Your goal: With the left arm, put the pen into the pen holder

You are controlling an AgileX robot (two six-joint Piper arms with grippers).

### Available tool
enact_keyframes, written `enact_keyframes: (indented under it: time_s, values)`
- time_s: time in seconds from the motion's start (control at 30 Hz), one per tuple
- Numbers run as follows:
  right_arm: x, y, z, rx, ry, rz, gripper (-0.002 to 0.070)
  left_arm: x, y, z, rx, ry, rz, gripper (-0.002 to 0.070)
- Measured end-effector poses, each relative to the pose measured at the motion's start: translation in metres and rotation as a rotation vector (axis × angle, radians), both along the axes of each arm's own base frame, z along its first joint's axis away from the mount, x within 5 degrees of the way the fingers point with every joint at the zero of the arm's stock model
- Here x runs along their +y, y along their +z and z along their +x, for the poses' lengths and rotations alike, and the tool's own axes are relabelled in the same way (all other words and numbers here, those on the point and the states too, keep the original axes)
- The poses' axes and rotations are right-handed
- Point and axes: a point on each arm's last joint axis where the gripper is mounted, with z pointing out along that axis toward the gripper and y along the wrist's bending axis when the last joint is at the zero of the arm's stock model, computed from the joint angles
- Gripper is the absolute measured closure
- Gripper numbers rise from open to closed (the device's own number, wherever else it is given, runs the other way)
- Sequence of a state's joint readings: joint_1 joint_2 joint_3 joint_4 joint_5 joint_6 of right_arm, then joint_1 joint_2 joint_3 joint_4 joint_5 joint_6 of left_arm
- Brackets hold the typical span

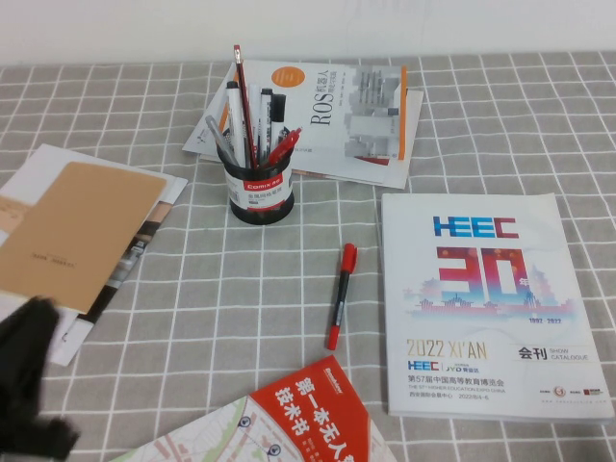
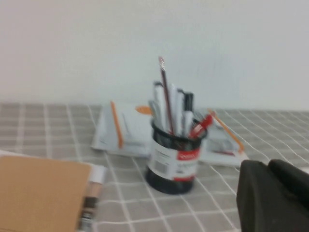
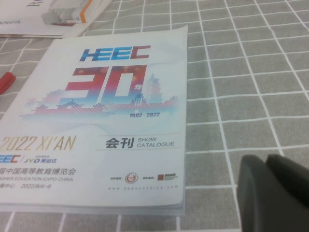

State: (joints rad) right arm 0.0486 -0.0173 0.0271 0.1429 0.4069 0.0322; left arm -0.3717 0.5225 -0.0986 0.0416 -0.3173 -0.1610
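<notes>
The pen [image 1: 241,96], a thin dark-red stick with a pale tip, stands upright in the black mesh pen holder [image 1: 258,192] among several other pens. Both also show in the left wrist view, the pen [image 2: 164,92] rising above the pen holder [image 2: 173,162]. My left gripper [image 1: 34,371] is raised at the near left of the table, well away from the holder. Its fingers [image 2: 256,193] are together with nothing between them. My right gripper [image 3: 267,164] is shut and empty over the cloth, beside the catalogue's near corner. It is out of the high view.
A black marker with red cap [image 1: 340,294] lies on the checked cloth between the holder and the HEEC catalogue [image 1: 491,308]. A ROS book [image 1: 337,115] lies behind the holder, a brown notebook [image 1: 77,231] at left, and a red booklet [image 1: 308,414] at the near edge.
</notes>
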Motion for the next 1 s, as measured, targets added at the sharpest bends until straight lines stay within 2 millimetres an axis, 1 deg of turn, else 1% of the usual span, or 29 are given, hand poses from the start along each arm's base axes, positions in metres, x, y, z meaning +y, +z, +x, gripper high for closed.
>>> enact_keyframes:
  time_s: [0.07, 0.17, 0.23, 0.4, 0.6, 0.8, 1.0]
  values:
    - [0.000, 0.000, 0.000, 0.000, 0.000, 0.000, 0.0688, 0.009, -0.006, -0.011, -0.045, 0.048, 0.009, 0.0675]
    - [0.000, 0.000, 0.000, 0.000, 0.000, 0.000, 0.0689, 0.020, -0.017, -0.025, -0.092, 0.116, 0.014, 0.0675]
    - [0.000, 0.000, 0.000, 0.000, 0.000, 0.000, 0.0687, 0.025, -0.021, -0.031, -0.115, 0.164, 0.011, 0.0675]
    - [0.000, 0.000, 0.000, 0.000, 0.000, 0.000, 0.0689, 0.033, -0.028, -0.042, -0.086, 0.250, 0.025, 0.0676]
    - [0.000, 0.000, 0.000, 0.000, 0.000, 0.000, 0.0689, 0.037, -0.044, -0.045, 0.069, 0.323, 0.095, 0.0676]
    - [0.000, 0.000, 0.000, 0.000, 0.000, 0.000, 0.0688, 0.039, -0.058, -0.048, 0.209, 0.329, 0.186, 0.0676]
    - [0.000, 0.000, 0.000, 0.000, 0.000, 0.000, 0.0689, 0.039, -0.062, -0.049, 0.249, 0.327, 0.214, 0.0676]
